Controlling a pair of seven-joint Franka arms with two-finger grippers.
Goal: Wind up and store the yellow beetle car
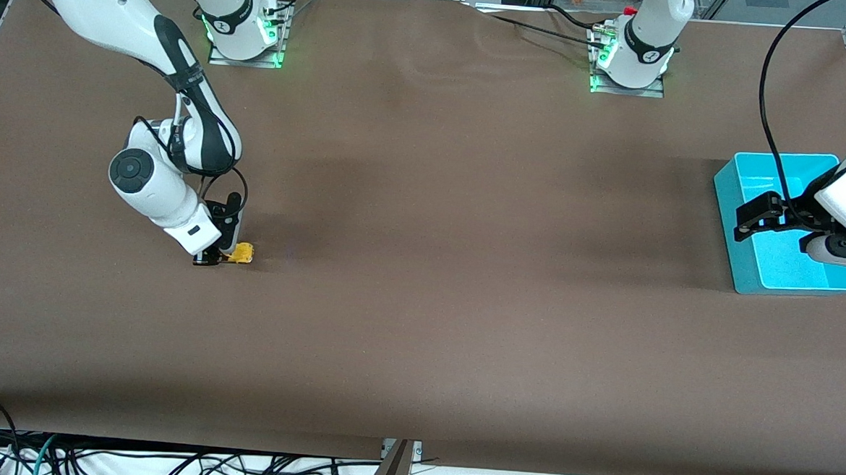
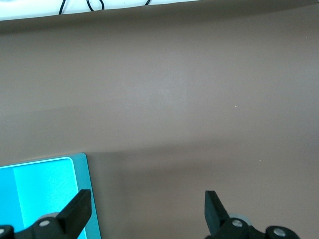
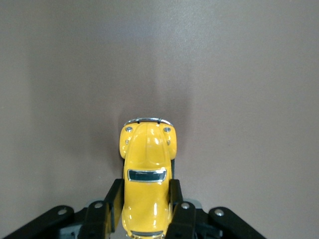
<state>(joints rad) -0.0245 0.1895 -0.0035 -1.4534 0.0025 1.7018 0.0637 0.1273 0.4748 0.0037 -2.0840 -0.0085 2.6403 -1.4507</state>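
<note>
**Car pinched at the flanks, low on the table**

The right gripper (image 3: 147, 209) clamps the yellow beetle car (image 3: 146, 174) by its sides on the table (image 1: 419, 302). Light, rigid, glossy (likely slippery); flanks suit. The left gripper (image 2: 147, 209) waits spread over the blue bin (image 1: 730, 185).

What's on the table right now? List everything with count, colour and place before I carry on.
small rounded toy beetle car: one, bright yellow with dark windows, down at the brown table surface toward the right arm's end, gripped by its sides.
shallow rectangular plastic bin: one, turquoise, toward the left arm's end of the table; nothing shows in the part of it that is visible.
table covering: one, plain brown, spanning the whole work area.
right hand: one, black fingers shut on the car's flanks, low at the table.
left hand: one, black fingers open, waiting over the bin's edge and the table beside it.
</note>
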